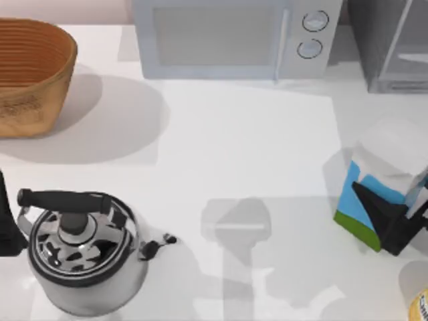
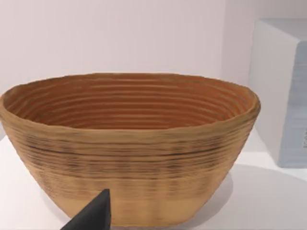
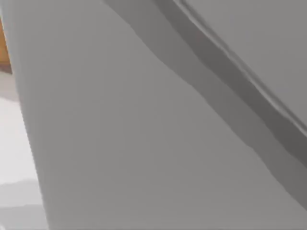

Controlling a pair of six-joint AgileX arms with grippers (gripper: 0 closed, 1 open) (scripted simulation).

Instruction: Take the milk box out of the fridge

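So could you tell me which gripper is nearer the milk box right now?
Right. The right gripper is up against the milk box at the table's right side, with dark fingers across its front. The left gripper sits at the far left edge, beside the kettle.

Back row, left to right: woven wicker basket (image 1: 30, 73), white two-knob microwave (image 1: 234, 37), dark grey fridge (image 1: 391, 47). Front: steel kettle (image 1: 83, 257) left, gable-topped milk box (image 1: 378, 190) right.

A woven basket (image 1: 30, 73) sits far left, a white microwave (image 1: 234, 37) behind, a steel kettle (image 1: 83, 257) front left.
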